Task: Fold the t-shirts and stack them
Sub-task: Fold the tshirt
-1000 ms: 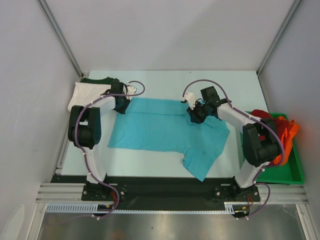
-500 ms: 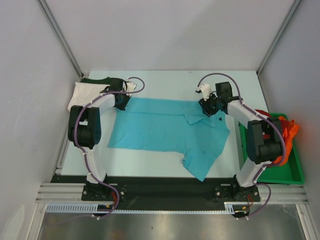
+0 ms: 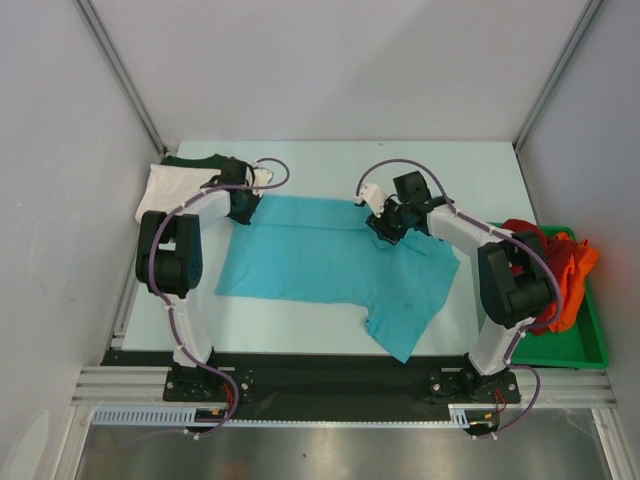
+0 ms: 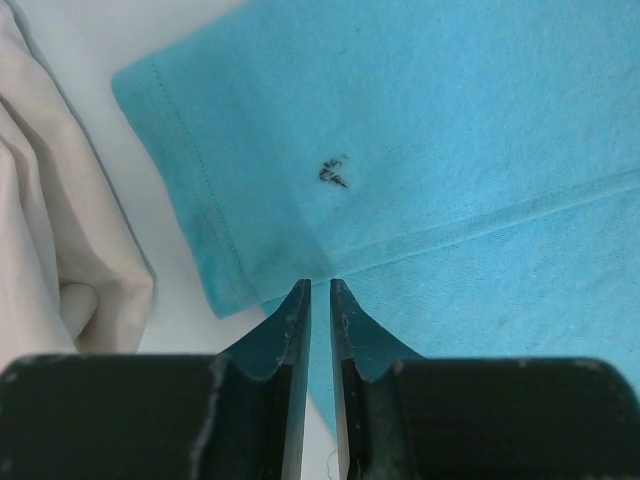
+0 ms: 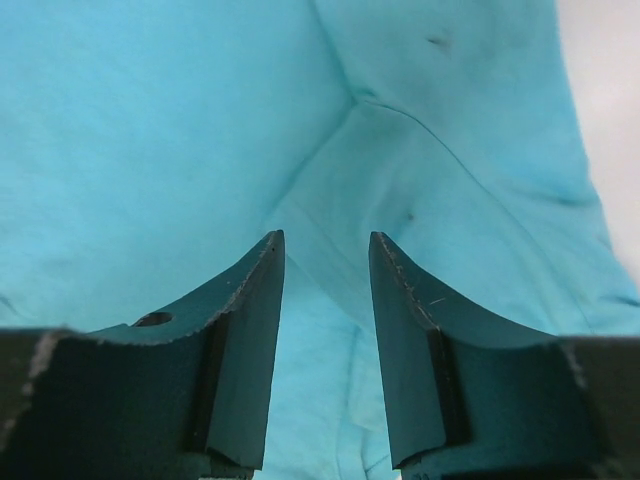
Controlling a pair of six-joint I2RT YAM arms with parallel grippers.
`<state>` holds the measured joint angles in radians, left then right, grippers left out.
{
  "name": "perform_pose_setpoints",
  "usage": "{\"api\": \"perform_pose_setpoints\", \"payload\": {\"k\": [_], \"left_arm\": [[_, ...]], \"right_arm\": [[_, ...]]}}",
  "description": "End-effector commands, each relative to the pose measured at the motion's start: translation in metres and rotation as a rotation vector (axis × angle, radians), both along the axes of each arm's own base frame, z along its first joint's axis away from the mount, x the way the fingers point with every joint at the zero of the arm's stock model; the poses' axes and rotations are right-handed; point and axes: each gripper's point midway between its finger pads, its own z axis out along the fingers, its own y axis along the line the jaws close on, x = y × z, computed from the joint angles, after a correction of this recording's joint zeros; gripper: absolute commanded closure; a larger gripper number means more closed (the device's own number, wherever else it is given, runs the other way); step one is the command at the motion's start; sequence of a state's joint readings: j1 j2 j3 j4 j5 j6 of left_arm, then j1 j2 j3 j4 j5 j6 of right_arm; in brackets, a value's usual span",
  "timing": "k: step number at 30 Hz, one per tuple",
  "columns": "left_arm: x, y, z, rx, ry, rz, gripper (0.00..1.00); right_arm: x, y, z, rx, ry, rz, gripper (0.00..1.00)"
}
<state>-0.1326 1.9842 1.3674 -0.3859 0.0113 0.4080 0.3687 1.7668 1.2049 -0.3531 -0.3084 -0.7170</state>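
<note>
**Item 1. Turquoise short-sleeved cloth t-shirt** [image 3: 320, 260]: lies spread flat at the middle of the pale surface [image 3: 330, 165], with one sleeve pointing toward the near edge. A small dark mark [image 4: 332, 172] shows on the cloth near its far-left corner. The cloth is creased and partly folded over near that corner and under the right arm.

**Item 2. White cloth t-shirt** [image 3: 165, 190]: lies bunched at the far-left corner of the surface, just beside the turquoise shirt's left edge. In the left wrist view it is the pale folds [image 4: 50, 230] at the left of the frame.

**Item 3. Dark green cloth t-shirt** [image 3: 195, 160]: lies at the far side of the white shirt and touches it. It is partly hidden by the left arm.

**Item 4. Red cloth t-shirt** [image 3: 525, 232] and **orange cloth t-shirt** [image 3: 572, 265]: heaped together at the far end of the flat green plastic tray [image 3: 580, 350] by the right edge. The orange one spills over the tray's rim.

**Item 5. Left end effector** [image 3: 243, 207]: sits low at the turquoise shirt's far-left corner. Its fingers are drawn to a thin slit [image 4: 320, 290], with the tips at a folded hem of the turquoise cloth [image 4: 450, 150]. The pictures do not show whether cloth is pinched between them.

**Item 6. Right end effector** [image 3: 380, 228]: sits over the far-right part of the turquoise shirt. Its fingers are spread apart [image 5: 325, 250] with nothing between them, and creased turquoise cloth [image 5: 150, 120] fills the view beneath.
</note>
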Motion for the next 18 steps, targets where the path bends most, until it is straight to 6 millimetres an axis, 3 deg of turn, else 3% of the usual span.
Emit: {"api": "perform_pose_setpoints", "payload": {"k": [1,18], "left_arm": [[0.001,-0.004,0.018,-0.023,-0.041,0.002,0.82],[0.000,-0.003,0.015,-0.020,-0.040,0.010,0.83]], "right_arm": [[0.001,0.008,0.007,0.003,-0.014,0.037,0.56],[0.005,0.026,-0.021,-0.018,0.059,0.087,0.57]]}}
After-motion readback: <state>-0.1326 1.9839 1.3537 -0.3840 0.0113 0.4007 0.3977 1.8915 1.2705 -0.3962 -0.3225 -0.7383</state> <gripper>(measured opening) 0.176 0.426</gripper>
